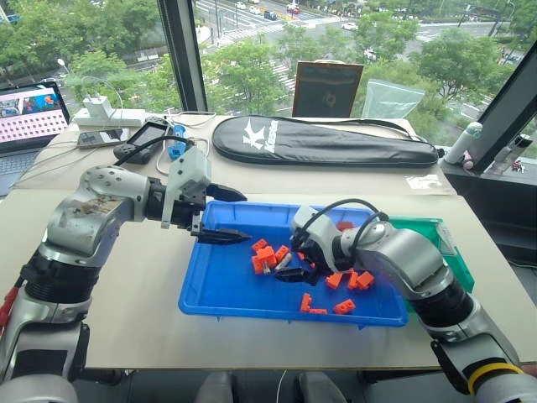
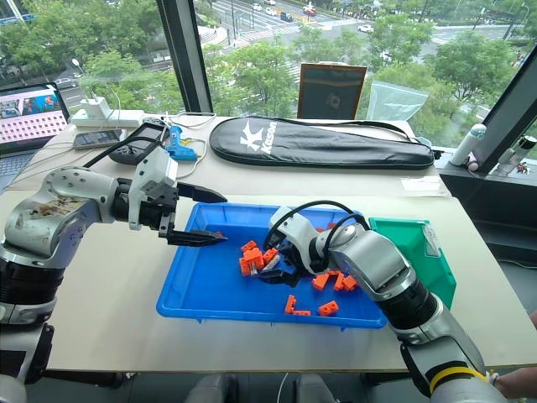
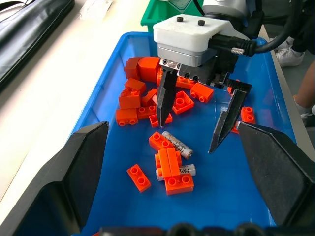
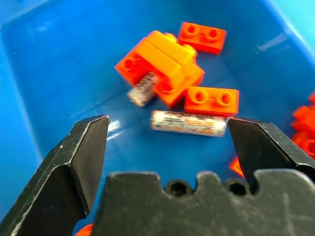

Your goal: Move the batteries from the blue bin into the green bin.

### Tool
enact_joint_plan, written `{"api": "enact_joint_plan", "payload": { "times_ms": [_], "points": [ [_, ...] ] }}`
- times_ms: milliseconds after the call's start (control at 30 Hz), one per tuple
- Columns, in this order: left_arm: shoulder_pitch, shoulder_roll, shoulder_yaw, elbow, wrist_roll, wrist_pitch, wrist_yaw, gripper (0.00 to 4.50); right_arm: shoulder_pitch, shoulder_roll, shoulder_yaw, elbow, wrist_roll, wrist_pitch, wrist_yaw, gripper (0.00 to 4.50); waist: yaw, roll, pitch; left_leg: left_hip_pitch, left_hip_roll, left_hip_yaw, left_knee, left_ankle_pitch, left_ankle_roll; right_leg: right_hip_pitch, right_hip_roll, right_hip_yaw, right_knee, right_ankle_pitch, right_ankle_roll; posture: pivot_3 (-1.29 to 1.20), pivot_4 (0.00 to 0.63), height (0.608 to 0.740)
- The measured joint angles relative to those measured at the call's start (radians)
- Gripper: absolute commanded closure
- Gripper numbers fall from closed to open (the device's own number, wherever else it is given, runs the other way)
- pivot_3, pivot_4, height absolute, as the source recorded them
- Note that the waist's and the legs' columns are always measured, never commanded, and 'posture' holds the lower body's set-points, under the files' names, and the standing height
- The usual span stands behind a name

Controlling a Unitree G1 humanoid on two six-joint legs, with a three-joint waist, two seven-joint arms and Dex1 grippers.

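The blue bin (image 1: 220, 284) lies on the table in front of me, strewn with orange bricks. My right gripper (image 3: 186, 137) points down into it, open, its fingers astride a silver battery (image 4: 188, 123) that lies flat on the bin floor, touching neither finger. A second battery (image 4: 142, 89) pokes out from under a clump of orange bricks (image 4: 165, 61) just beyond. My left gripper (image 1: 235, 217) hovers open and empty over the bin's left end, pointing toward the right gripper. The green bin (image 1: 442, 241) stands against the blue bin's right end, behind my right forearm.
Loose orange bricks (image 1: 267, 253) are scattered across the blue bin's middle and right. On the table behind lie a black racket bag (image 1: 323, 141), a game controller (image 1: 141, 139) with cables, a power strip (image 1: 105, 113) and a laptop (image 1: 29, 117).
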Motion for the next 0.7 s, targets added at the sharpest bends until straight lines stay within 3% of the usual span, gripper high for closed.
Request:
{"api": "enact_joint_plan", "payload": {
  "times_ms": [533, 567, 700],
  "points": [
    [0.000, 0.000, -0.009, 0.004, 0.018, -0.015, -0.010, 0.00, 0.002, 0.077, 0.039, 0.122, -0.078, -0.089, -0.034, 0.06, -0.002, 0.000, 0.000, 0.000, 0.000, 0.000, 0.000, 0.000, 0.000, 0.000, 0.000, 0.000, 0.000, 0.000, 0.000, 0.00, 0.150, 0.733],
    [0.000, 0.000, -0.009, 0.004, 0.018, -0.015, -0.011, 0.00, 0.002, 0.080, 0.039, 0.125, -0.080, -0.092, -0.035, 0.58, -0.002, 0.000, 0.000, 0.000, 0.000, 0.000, 0.000, 0.000, 0.000, 0.000, 0.000, 0.000, 0.000, 0.000, 0.000, 0.00, 0.150, 0.733],
    [0.000, 0.000, -0.009, 0.004, 0.018, -0.015, -0.012, 0.00, 0.005, 0.080, 0.039, 0.130, -0.087, -0.097, -0.033, 1.89, -0.002, 0.000, 0.000, 0.000, 0.000, 0.000, 0.000, 0.000, 0.000, 0.000, 0.000, 0.000, 0.000, 0.000, 0.000, 0.00, 0.150, 0.733]
  ]
}}
